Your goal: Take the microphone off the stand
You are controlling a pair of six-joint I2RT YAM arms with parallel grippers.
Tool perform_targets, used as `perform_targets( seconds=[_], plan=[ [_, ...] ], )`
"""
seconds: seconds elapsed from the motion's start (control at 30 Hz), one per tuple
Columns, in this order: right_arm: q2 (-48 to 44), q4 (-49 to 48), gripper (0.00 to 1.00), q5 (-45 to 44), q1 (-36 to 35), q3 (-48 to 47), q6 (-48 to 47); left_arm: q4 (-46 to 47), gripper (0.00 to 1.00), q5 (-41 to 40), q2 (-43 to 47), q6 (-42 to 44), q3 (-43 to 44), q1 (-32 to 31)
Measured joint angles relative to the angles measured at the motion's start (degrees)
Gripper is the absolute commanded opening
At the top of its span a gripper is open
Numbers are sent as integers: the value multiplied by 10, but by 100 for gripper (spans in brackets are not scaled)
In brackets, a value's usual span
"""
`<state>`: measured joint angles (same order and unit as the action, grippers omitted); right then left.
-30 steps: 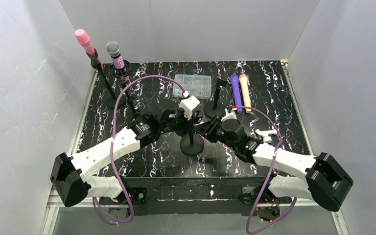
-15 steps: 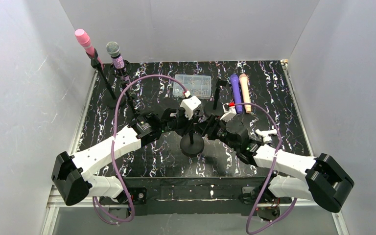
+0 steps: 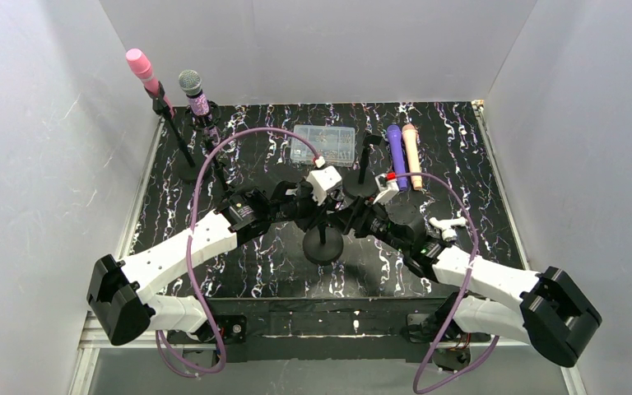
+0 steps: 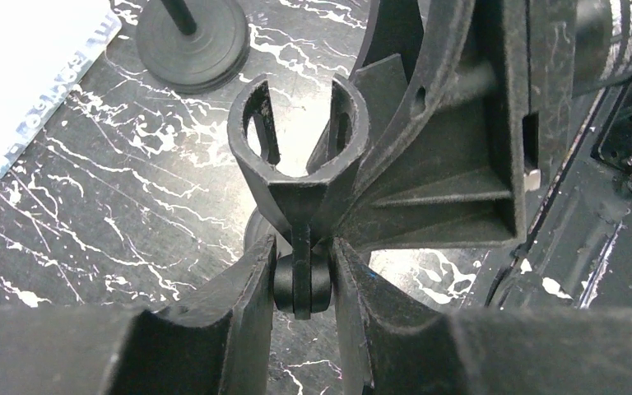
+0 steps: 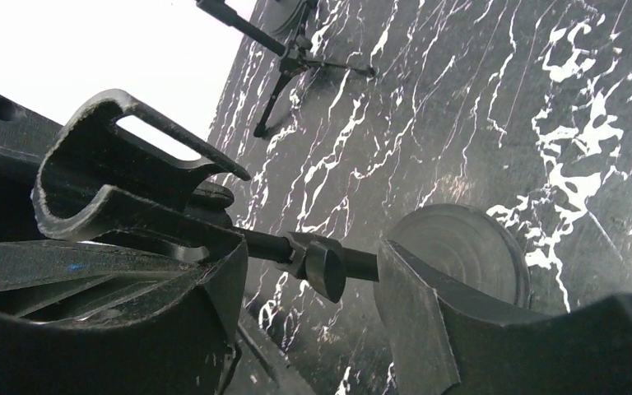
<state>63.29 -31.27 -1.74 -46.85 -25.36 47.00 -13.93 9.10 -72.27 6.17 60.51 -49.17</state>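
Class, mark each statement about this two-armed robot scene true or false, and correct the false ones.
1. The clip of the stand between the two arms holds no microphone. True.
2. The left gripper is open and clear of the stand. False: it is shut on the stand's joint just below the clip.
3. A purple microphone and a beige microphone lie flat at the back right of the table. True.
4. The pink microphone lies flat on the table. False: it sits in the tall stand at the back left.
5. The right gripper is shut tight. False: its jaws stand apart on either side of the stand's pole.
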Motion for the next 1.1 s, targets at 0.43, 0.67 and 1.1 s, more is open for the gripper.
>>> perform_targets(
  seconds=[0.43, 0.67, 1.1],
  plan=[
    [-91, 229, 74, 32, 60, -19, 263, 20, 0, 68, 23, 68, -27, -1],
    [-54, 341, 75, 70, 60, -66, 457, 42, 0, 68, 46, 108, -51, -2],
    [35, 436, 63, 115, 61, -180, 591, 92, 0, 4, 68, 191, -83, -36]
  ],
)
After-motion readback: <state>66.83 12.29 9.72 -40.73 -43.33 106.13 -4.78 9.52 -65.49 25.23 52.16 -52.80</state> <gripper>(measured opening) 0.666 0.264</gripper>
